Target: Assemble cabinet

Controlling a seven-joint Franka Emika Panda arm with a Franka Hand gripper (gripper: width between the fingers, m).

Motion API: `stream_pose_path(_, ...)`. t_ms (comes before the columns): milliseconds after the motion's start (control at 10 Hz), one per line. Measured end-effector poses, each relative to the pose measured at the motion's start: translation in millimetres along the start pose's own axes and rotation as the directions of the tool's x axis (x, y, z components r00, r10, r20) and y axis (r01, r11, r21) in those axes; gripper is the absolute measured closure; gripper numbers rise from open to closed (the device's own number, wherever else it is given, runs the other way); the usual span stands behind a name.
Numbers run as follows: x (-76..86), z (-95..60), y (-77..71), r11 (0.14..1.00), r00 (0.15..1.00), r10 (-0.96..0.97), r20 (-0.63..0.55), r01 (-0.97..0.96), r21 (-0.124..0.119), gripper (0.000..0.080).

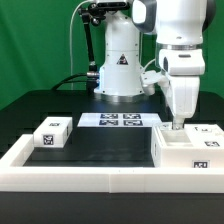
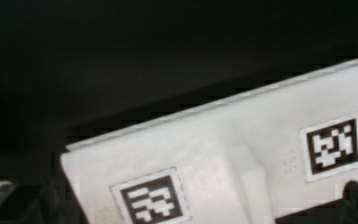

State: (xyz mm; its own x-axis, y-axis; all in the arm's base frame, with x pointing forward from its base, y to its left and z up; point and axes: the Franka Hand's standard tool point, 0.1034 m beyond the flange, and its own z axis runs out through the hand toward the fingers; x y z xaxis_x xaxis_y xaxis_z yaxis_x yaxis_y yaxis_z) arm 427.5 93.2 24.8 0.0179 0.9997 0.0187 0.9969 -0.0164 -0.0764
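On the exterior view's right, you see the cabinet [image 1: 190,148] resting on the black table [image 1: 100,150], with the end effector [image 1: 178,123] down at its top. The marker board [image 1: 122,121] lies behind the middle and a small tagged block [image 1: 50,133] sits well apart at the left. From the wrist view, a white cabinet face with two square tags [image 2: 336,143] sits close below, and the fingers are apart.

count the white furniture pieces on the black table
2: a small tagged block at the exterior view's left and the cabinet at its right, beneath the gripper. More could be hidden behind the arm.
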Motion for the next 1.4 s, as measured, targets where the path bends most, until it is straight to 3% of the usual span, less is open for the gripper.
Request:
stream_pose_path(200,-0.4,0.9,-0.2,1.000,1.000,0.001,0.000,-0.001,0.001,0.0002)
stream_pose_path(500,-0.9,5.9,-3.1,1.000,1.000,0.003,-0.002,-0.003,0.013,0.0398)
stream_pose_path(600,0.3,9.4,-0.3,1.000,1.000,0.006,-0.015,-0.006,-0.004,0.0592)
stream_pose_path(700,1.4,10.0,1.6,1.000,1.000,0.007,-0.022,-0.007,-0.015,0.0721)
stream_pose_path(1400,0.5,3.9,4.4,1.000,1.000,0.012,-0.016,-0.013,-0.021,0.0732)
